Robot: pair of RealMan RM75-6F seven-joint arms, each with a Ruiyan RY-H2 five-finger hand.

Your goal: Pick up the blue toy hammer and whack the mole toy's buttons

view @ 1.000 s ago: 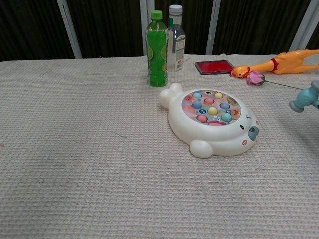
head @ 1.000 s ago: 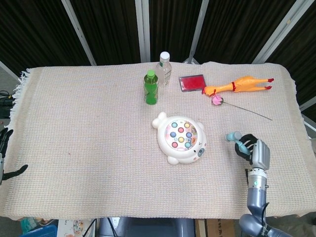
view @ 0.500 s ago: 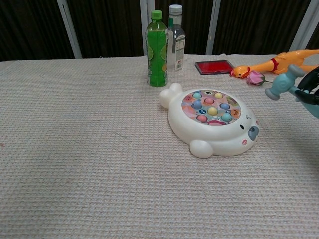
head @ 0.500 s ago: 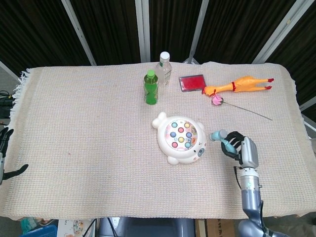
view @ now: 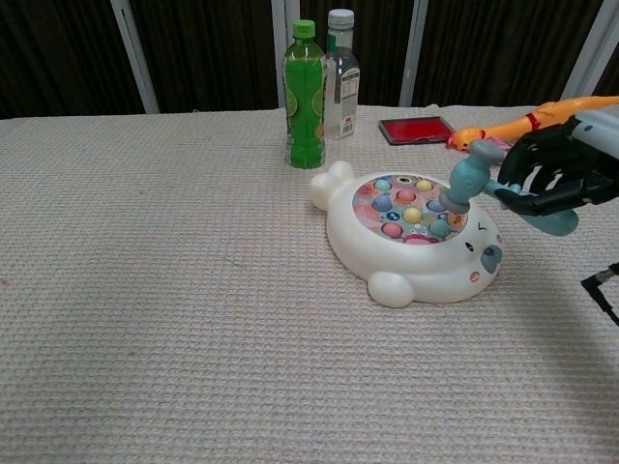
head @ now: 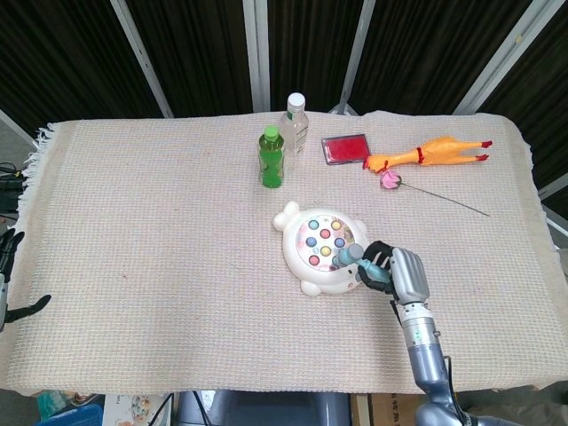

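The white mole toy [head: 323,248] [view: 411,238] lies mid-table, its top set with several coloured buttons. My right hand [head: 397,272] [view: 556,175] grips the blue toy hammer [head: 349,257] [view: 467,180] just right of the toy. The hammer's head hangs over the toy's right-hand buttons; whether it touches one I cannot tell. My left hand [head: 9,275] is at the far left edge of the head view, off the table, fingers spread and holding nothing.
A green bottle [head: 272,157] [view: 304,96] and a clear bottle [head: 295,124] [view: 341,74] stand behind the toy. A red case [head: 344,148] [view: 416,129], an orange rubber chicken [head: 429,153] [view: 537,120] and a pink flower [head: 391,179] lie at the back right.
My right hand has carried the hammer leftward from the table's right side, bringing its head from clear of the toy to over the toy's right buttons. The left hand has not moved.
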